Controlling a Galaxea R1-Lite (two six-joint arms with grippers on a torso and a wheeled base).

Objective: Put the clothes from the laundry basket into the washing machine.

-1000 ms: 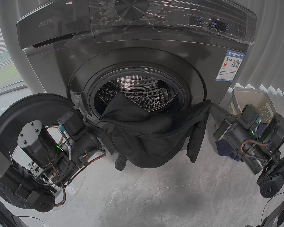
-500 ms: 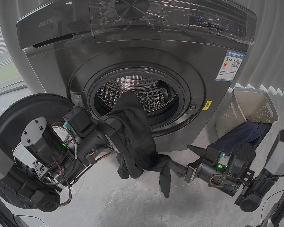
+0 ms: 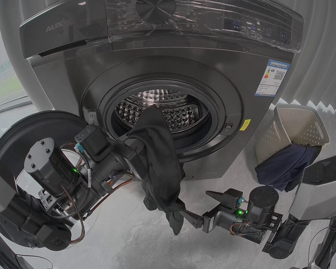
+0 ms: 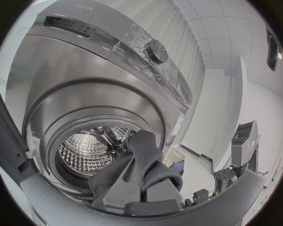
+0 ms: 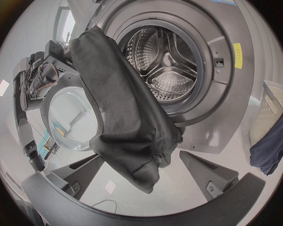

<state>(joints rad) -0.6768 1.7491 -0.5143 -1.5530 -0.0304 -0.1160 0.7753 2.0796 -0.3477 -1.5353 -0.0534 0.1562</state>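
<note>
The left gripper (image 3: 134, 149) clamps the black garment (image 3: 159, 154) at the washing machine (image 3: 168, 66) mouth, its tail hanging outside. The right gripper (image 3: 198, 204) sits beneath with jaws spread. It should pinch that tail, then lift it into the drum (image 3: 164, 105).

Two garments are in view: one black garment (image 3: 161, 157) and one dark blue garment (image 3: 285, 168). There is one washing machine (image 3: 168, 66), with one round door (image 3: 45, 121), one dial (image 3: 155, 8) and two stickers, a blue-and-white label (image 3: 272, 77) and a small yellow sticker (image 3: 245, 124). There is one laundry basket (image 3: 301, 121).
</note>
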